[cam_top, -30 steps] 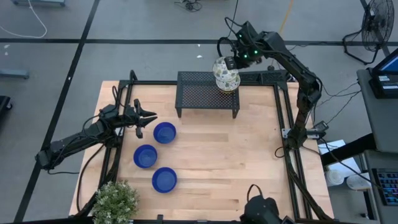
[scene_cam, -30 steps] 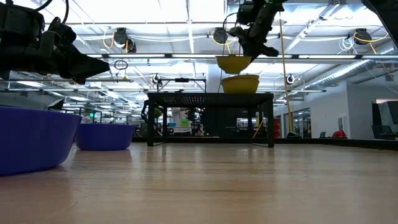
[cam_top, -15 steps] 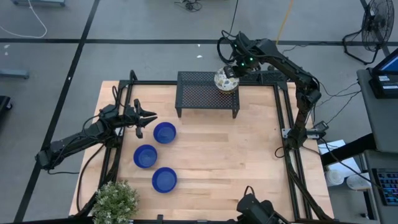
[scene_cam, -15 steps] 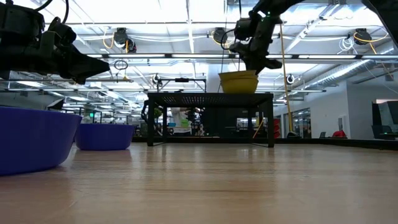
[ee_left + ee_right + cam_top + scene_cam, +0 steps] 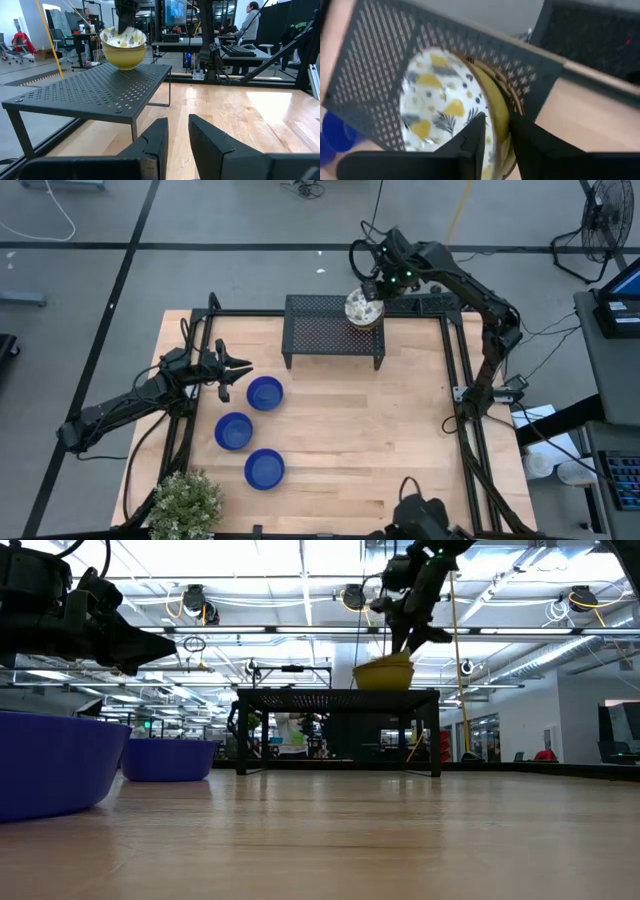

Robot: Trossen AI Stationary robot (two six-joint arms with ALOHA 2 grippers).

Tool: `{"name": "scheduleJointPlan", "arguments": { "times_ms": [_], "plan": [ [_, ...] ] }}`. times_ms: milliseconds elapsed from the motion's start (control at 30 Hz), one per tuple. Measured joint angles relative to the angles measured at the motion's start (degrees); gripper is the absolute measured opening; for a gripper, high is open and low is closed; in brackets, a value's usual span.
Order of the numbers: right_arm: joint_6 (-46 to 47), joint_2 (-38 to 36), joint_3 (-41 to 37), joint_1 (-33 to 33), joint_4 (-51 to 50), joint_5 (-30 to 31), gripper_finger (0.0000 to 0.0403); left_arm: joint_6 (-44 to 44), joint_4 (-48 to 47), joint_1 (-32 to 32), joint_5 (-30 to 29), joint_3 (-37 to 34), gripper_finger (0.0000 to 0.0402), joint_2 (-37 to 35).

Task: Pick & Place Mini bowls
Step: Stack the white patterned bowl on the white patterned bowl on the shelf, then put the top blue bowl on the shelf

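Observation:
Three glossy blue mini bowls (image 5: 265, 392), (image 5: 233, 431), (image 5: 265, 468) sit on their bases on the wooden table, left of centre. Patterned mini bowls (image 5: 363, 308), yellow outside and white with floral speckles inside, are nested on the right end of a black mesh rack (image 5: 320, 330). My right gripper (image 5: 372, 296) reaches down onto the top bowl of that stack (image 5: 123, 39) and is opening on its rim. My left gripper (image 5: 235, 375) hovers open just left of the farthest blue bowl, touching nothing. My right gripper (image 5: 497, 132) is letting go of the top patterned bowl's rim (image 5: 496, 116), on the rim's right, far side. One finger (image 5: 476, 134) is inside the bowl and one is outside. The fingers come from above, pointing down. The bowl sits slightly tilted (image 5: 385, 670), nested in the bowl below.
The rack stands on thin legs at the table's far edge (image 5: 340, 695). Black frame rails run along the table's left and right sides (image 5: 462, 370). A potted plant (image 5: 185, 505) stands at the near left corner. Bare wood lies between the blue bowls and the right rail.
My right gripper has come down toward the rack with the patterned bowl. The bowl hung clear above the stack a second ago. It now rests nested in the bowl on the rack.

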Motion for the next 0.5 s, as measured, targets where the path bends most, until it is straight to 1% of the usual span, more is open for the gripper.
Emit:
{"name": "scheduleJointPlan", "arguments": {
  "times_ms": [233, 400, 500],
  "plan": [
    [-1.52, -6.28, 0.01, 0.13, 2.57, 9.02, 0.0099, -0.01, 0.0, 0.0, -0.01, 0.0, 0.0081, 0.0],
    [-7.39, -12.4, -0.6, 1.65, 4.5, 9.67, 0.0096, -0.02, 0.0, -0.02, -0.01, 0.0, 0.0081, 0.0],
    [-11.61, -18.27, -6.02, 5.59, 8.57, 9.42, 0.0091, -0.01, 0.0, -0.01, 0.01, 0.0, 0.0081, -0.01]
  ]
}}
